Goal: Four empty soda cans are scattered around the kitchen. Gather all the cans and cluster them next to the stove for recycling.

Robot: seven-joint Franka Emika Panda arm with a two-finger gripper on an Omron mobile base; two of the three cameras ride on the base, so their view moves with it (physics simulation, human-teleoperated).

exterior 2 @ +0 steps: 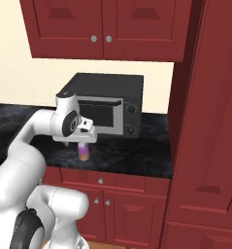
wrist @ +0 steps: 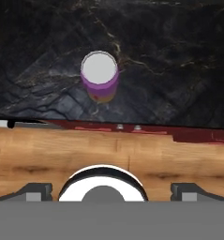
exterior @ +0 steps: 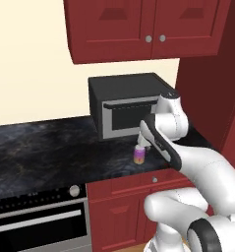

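A: Where was the purple soda can (wrist: pixel 100 76) found?

B: It was seen upright on the black marbled countertop (exterior: pixel 40 147), near the front edge, before the microwave (exterior: pixel 126 104).

A: And the gripper (wrist: pixel 111 192)?

B: It was held higher than the can but short of it, on the robot's side, fingers spread wide, nothing grasped.

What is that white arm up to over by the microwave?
The arm is reaching over the black counter, with its end effector open and poised higher than a purple soda can but short of it. The can stands upright near the counter's front edge, in front of the microwave. It is not gripped yet; nothing is held at this point.
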